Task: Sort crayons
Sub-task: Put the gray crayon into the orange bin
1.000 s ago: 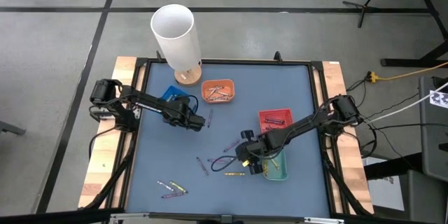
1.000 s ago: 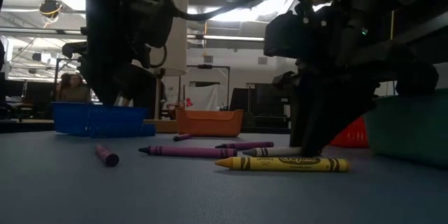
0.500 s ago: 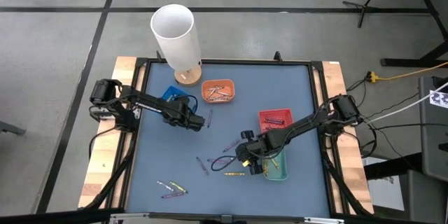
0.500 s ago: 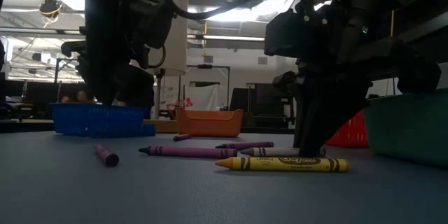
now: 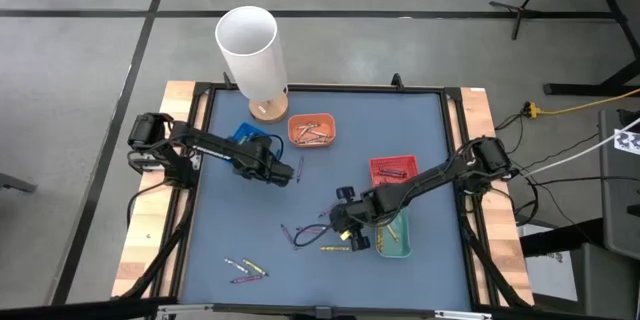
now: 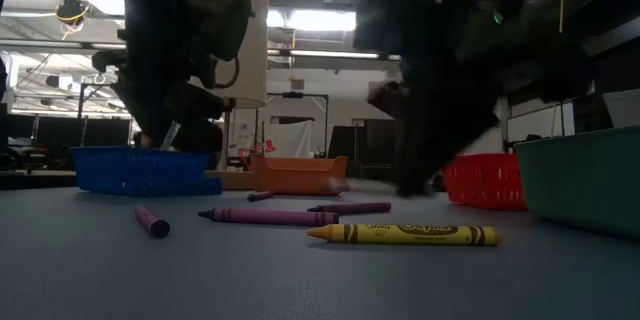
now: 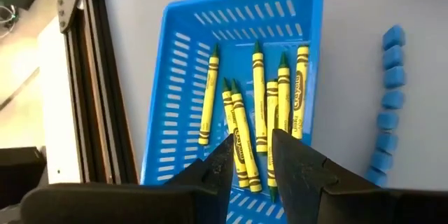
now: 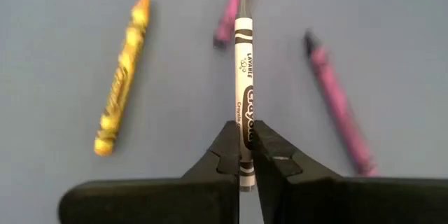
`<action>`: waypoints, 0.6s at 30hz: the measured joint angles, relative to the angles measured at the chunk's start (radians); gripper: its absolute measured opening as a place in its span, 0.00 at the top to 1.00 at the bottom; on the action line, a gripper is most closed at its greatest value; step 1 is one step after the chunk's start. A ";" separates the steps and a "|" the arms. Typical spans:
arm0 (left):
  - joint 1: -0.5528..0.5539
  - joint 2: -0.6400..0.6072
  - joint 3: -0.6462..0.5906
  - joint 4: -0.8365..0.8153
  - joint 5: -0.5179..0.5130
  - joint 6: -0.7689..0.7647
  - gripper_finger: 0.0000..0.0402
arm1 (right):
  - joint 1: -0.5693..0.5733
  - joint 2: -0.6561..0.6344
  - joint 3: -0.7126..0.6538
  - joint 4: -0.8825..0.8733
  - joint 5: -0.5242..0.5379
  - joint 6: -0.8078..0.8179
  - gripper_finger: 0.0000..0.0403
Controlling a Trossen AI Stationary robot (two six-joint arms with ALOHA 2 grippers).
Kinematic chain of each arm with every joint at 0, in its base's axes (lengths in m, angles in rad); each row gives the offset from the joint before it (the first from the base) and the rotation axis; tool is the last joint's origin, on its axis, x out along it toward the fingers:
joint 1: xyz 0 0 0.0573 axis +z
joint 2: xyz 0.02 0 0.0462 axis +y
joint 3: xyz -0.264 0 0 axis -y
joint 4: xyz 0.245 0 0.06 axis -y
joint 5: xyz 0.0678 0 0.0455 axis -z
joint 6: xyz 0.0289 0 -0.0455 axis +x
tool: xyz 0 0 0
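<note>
- The right tool (image 8: 245, 155) is clamped on a pale grey-white crayon (image 8: 243, 77) — the stick points straight out from between the two dark fingers, above the blue-grey tabletop (image 5: 250, 215).
- In the high view this right tool (image 5: 345, 228) sits right of the tabletop's middle, just beside the green tray (image 5: 396, 242).
- Below it lie a yellow crayon (image 8: 123, 75) and two purple crayons (image 8: 341, 108), all loose and apart from each other.
- The left tool (image 7: 250, 155) hangs over the blue tray (image 7: 183, 63) with a narrow gap between its fingers, gripping nothing — yellow crayons (image 7: 259, 105) lie side by side in that tray.
- The orange tray (image 5: 311, 130) and red tray (image 5: 392, 170) each hold crayons too.
</note>
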 joint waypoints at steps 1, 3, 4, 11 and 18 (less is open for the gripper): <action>-0.001 0.000 0.009 -0.006 -0.002 0.008 0.79 | 0.000 0.000 0.012 -0.004 0.000 -0.012 0.96; -0.009 0.000 0.032 -0.026 -0.015 0.024 0.79 | -0.001 0.000 0.034 -0.022 0.000 -0.040 0.96; -0.015 0.000 0.046 -0.038 -0.024 0.025 0.79 | -0.005 0.000 0.047 -0.031 0.004 -0.055 0.96; -0.098 0.000 0.133 -0.146 -0.047 0.024 0.79 | -0.061 -0.003 0.154 -0.142 0.061 -0.150 0.96; -0.248 0.000 0.193 -0.159 -0.006 0.018 0.79 | -0.160 -0.004 0.226 -0.238 0.114 -0.272 0.95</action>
